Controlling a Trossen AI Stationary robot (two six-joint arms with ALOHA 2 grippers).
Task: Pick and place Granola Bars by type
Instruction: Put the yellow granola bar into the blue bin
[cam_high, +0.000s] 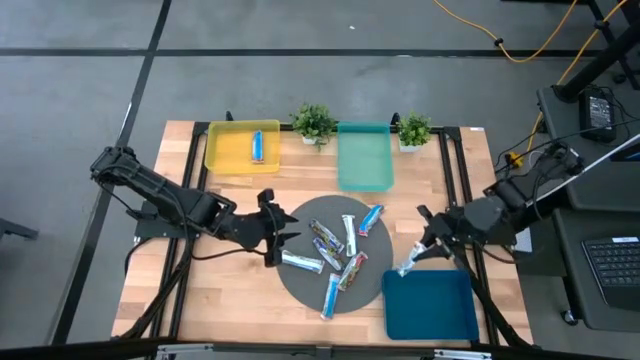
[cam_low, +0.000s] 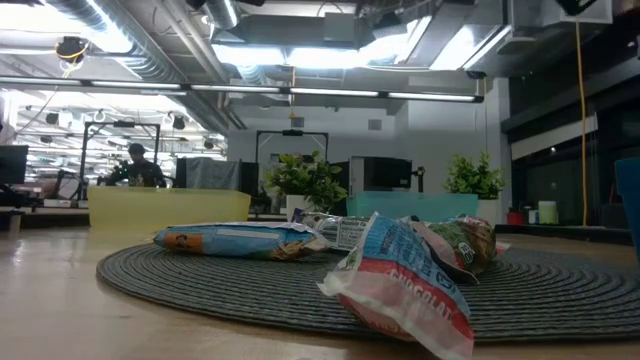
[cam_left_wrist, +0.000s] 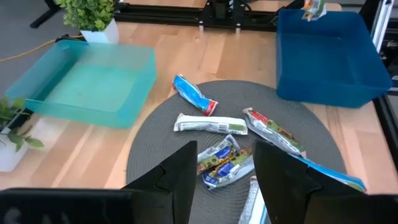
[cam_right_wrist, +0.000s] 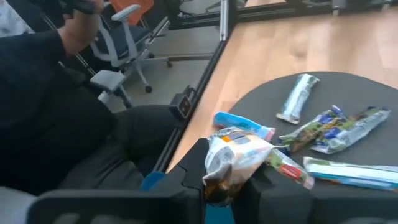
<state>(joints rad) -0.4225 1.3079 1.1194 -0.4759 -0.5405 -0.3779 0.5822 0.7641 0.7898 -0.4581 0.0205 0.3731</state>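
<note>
Several granola bars (cam_high: 335, 255) in shiny wrappers lie flat on a round grey mat (cam_high: 300, 215) at the table's middle; they also show in the low view (cam_low: 400, 280). Another blue bar (cam_high: 257, 146) lies in the yellow tray (cam_high: 225, 150). My left gripper (cam_left_wrist: 227, 168) hovers open over the mat's left part (cam_high: 280, 235), touching nothing. My right gripper (cam_high: 418, 252) is shut on a silvery bar (cam_right_wrist: 239, 155) by the far left corner of the dark blue tray (cam_high: 430, 305). My right gripper pinches one end (cam_right_wrist: 221, 180) of the silvery bar between its two fingers; which end it is, the fingers hide. The bar sticks out past the fingertips, crumpled, and is lifted clear (cam_high: 408, 267) of the table at the blue tray's far edge.
A teal tray (cam_high: 365, 155) stands at the far middle, with two small potted plants (cam_high: 314, 122) (cam_high: 414, 130) beside it. A person sits beyond the table's edge in the right wrist view (cam_right_wrist: 56, 106). Bare wood lies at the near left.
</note>
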